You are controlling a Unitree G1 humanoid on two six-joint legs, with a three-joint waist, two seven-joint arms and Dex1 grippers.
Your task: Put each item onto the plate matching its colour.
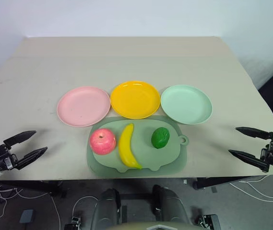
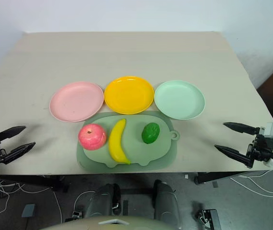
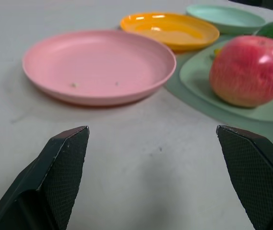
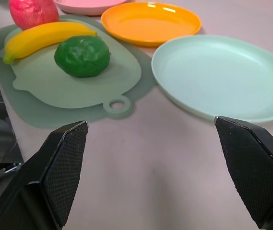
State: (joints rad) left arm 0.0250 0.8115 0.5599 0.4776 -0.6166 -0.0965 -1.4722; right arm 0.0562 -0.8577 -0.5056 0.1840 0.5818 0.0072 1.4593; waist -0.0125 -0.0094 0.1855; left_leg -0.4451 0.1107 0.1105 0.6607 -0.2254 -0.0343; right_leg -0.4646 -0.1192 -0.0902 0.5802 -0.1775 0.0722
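Three round plastic plates, pink, yellow-orange and mint green, line the centre of the beige counter. Just below them, a glossy pink-red toy apple, a curved yellow toy banana and a dark green lime-like toy fruit lie on a dull-green pig-shaped mat. At lower left and lower right, the left hand and right hand hover wide open, holding nothing.

Glossy apple, matt table
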